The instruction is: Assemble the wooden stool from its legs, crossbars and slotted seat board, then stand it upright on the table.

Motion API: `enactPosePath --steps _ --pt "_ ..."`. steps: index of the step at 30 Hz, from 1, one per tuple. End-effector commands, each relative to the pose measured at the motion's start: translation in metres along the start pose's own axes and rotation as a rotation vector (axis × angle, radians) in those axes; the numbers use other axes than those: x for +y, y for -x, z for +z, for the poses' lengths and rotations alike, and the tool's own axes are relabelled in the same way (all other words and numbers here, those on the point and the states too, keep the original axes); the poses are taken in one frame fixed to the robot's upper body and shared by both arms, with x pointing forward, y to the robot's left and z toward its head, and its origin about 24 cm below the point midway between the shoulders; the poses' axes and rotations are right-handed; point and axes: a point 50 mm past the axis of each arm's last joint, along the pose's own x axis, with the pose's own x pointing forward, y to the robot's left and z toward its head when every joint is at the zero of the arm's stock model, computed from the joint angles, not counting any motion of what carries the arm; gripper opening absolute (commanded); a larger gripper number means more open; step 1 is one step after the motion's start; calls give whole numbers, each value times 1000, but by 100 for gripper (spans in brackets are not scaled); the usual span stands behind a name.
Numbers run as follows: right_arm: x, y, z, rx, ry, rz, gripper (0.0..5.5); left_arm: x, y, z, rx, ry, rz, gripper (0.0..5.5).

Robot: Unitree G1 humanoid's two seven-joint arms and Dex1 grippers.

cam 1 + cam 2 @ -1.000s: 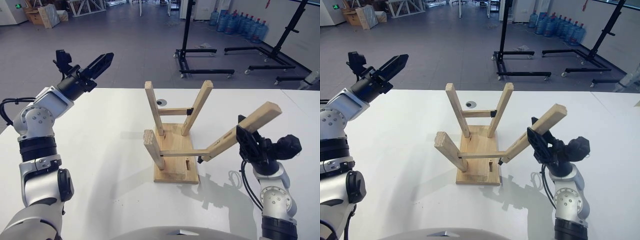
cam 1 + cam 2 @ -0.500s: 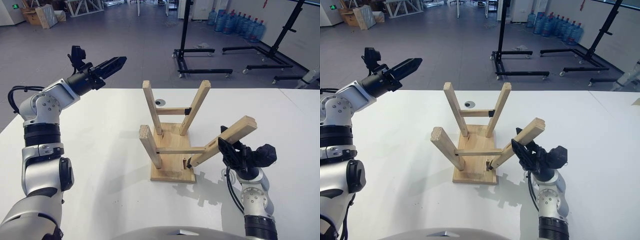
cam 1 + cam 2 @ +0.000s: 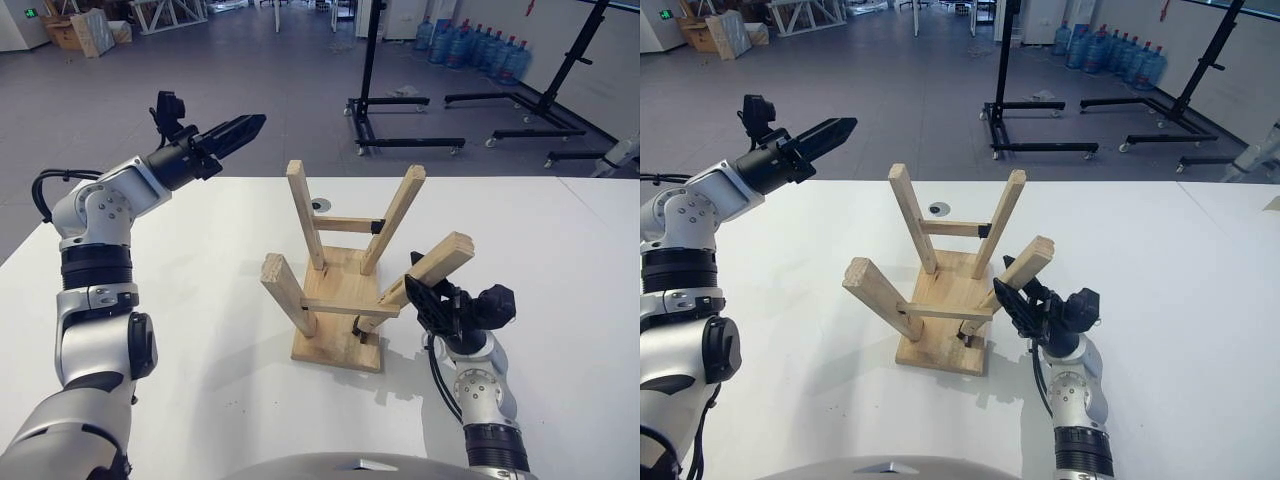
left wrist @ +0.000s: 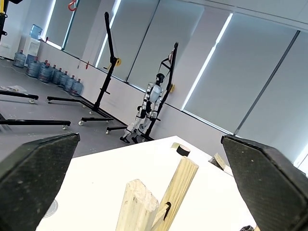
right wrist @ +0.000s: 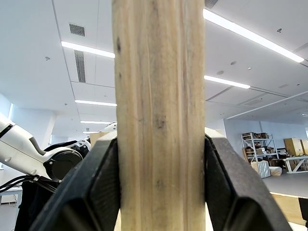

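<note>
Seat board flat on white surface, stool upside down. Two far legs stand up from it, crossbar joining them. Near left leg tilts outward and holds a second crossbar not joined to the near right leg, which also leans. Right gripper clamps that right leg mid-length. Left gripper up in the air over the far left edge, well apart from the stool. Black wheeled stands and water bottles on the floor behind.
</note>
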Motion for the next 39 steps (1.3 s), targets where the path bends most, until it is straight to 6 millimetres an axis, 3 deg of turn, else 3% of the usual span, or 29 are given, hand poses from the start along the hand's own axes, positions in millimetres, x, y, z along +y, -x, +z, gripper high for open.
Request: enactPosePath --steps 1,5,11,28,39 --pt "-3 -2 19 -5 34 18 205 -2 0 0 -4 -1 3 540" --pt "2 1 28 -18 26 20 205 -2 0 0 -8 1 -1 540" --pt "11 2 12 -27 -34 9 205 -1 -2 2 -6 4 -4 540" --pt "12 9 -4 50 -65 17 205 -4 4 -5 10 -3 -8 540" --pt "11 8 -1 95 -4 27 205 -6 0 -7 25 -1 -20 540"
